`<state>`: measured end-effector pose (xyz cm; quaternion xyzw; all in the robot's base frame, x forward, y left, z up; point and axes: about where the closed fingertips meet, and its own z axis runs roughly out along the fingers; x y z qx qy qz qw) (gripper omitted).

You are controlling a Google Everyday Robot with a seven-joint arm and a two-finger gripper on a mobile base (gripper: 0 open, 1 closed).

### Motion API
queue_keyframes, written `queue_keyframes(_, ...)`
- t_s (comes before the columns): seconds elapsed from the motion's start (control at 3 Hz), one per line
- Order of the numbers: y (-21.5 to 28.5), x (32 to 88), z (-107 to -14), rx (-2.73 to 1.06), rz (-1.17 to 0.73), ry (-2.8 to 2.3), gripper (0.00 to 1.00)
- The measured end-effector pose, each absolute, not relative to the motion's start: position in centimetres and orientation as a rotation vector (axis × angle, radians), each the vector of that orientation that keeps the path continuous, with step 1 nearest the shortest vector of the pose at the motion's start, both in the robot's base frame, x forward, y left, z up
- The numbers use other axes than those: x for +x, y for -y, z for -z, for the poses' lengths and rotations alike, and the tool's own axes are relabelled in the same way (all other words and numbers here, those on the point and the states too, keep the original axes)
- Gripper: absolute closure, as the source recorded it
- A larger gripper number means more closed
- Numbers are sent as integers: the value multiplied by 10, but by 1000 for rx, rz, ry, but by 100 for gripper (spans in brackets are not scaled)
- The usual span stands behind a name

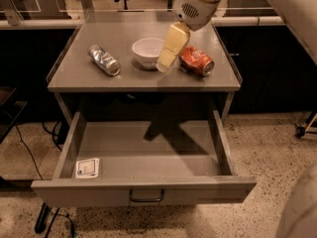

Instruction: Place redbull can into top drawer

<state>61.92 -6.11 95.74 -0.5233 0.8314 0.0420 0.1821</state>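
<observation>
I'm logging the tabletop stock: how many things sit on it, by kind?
Cans: 2, a silver can and a red can.
Bowls: 1, a white bowl.
Total: 3.
The end effector hangs between the bowl and the red can.

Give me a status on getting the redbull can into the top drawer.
Done: the top drawer stands open, only a white sticker on its floor. In hand: the gripper hangs over the table between the white bowl and the orange can. Left: the redbull can lies on its side left of the bowl, ungrasped, not yet in the drawer.
</observation>
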Motion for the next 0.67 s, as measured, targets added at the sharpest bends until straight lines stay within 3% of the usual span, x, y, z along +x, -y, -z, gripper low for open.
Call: queue_keyframes(0.67, 25, 618, -962, -1398, -259, -2335, 0)
